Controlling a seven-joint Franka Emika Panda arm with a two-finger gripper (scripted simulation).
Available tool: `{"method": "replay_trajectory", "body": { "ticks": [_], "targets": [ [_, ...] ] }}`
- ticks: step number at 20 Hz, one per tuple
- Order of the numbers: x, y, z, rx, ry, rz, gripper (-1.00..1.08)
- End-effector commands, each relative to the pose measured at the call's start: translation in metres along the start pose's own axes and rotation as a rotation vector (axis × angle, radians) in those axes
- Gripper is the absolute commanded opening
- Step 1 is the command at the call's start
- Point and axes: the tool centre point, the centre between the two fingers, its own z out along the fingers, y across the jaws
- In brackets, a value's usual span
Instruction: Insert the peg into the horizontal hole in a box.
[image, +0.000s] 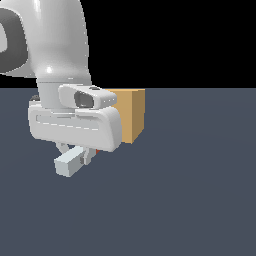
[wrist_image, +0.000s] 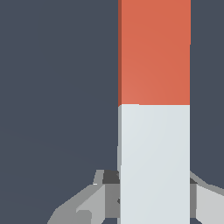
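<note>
looking across the exterior view from its left, we've got the big white arm (image: 55, 45) filling the upper corner, cut off by the frame edge so we can't see most of it. under it hangs the gripper (image: 80, 155), and it's clenched on the peg (image: 69, 163). we only really see the pale greyish-white end poking out toward the exterior view's left and a bit downward, lifted off the floor (image: 190, 200). the orange-red half is almost totally hidden behind the hand, just a tiny sliver of red peeks out under the white housing. the fingers (image: 88, 156) are small and murky there, hard to make out properly.

moving right, the box (image: 132, 115) sits on the dark floor just behind the hand, which covers its near side. we can see a tan face and a narrower darker strip on the right, that's it. we can't spot the horizontal hole anywhere, so whichever face has it is hidden or turned away.

in the wrist view the peg (wrist_image: 154, 131) runs the whole height of the picture, both ends cropped, white half near the grey fingers (wrist_image: 210, 201), orange half beyond. the fingers sit snug against both sides of the white part. the box doesn't show there.
</note>
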Motion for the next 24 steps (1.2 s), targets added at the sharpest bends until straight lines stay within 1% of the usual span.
{"method": "replay_trajectory", "body": {
  "ticks": [1, 6, 11, 24],
  "targets": [
    [0.018, -0.009, -0.003, -0.002, 0.0, 0.01, -1.0],
    [0.043, -0.021, -0.007, -0.002, 0.0, 0.021, -1.0],
    [0.057, -0.026, -0.009, -0.002, 0.0, 0.026, -1.0],
    [0.06, -0.027, -0.008, 0.001, -0.001, 0.027, -1.0]
  ]
}}
